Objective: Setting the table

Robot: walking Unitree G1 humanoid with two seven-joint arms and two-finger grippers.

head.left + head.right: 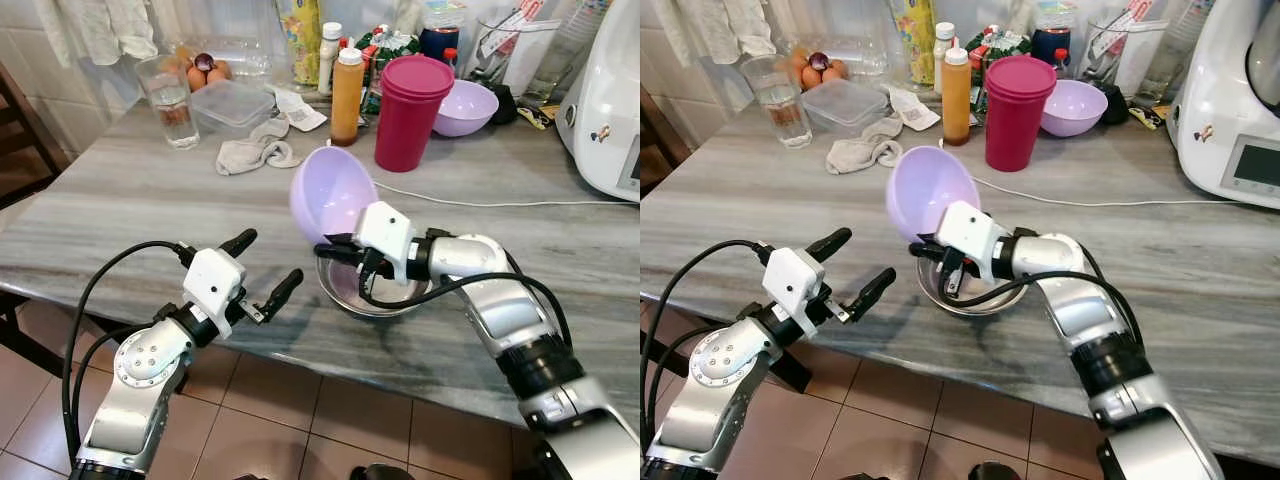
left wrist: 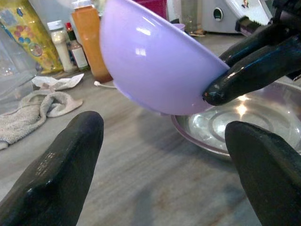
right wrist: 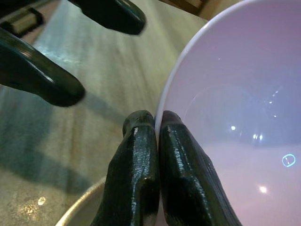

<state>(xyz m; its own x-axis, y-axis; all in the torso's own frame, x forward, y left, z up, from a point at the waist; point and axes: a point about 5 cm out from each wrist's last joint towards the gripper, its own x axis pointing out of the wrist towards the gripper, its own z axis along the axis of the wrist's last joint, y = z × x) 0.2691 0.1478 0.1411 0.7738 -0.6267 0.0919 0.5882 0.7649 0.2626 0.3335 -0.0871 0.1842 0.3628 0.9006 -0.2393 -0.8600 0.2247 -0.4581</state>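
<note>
Counter (image 1: 130, 200): grey streaked stone, carrying everything.
Near edge: a steel bowl (image 1: 372, 292) is sitting.
Far side: a water glass (image 1: 169, 100), clear lidded box (image 1: 232, 104), crumpled cloth (image 1: 252, 151), orange bottle (image 1: 347, 97), magenta tumbler (image 1: 410, 112) and lilac bowl (image 1: 466, 107) are standing.
Right end: a white appliance (image 1: 612, 110) is resting, its white cable (image 1: 500, 203) lying across.

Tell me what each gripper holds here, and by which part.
The right gripper pinches the lilac bowl by its rim, tilted above the steel bowl. The left gripper is open and holds nothing.
</note>
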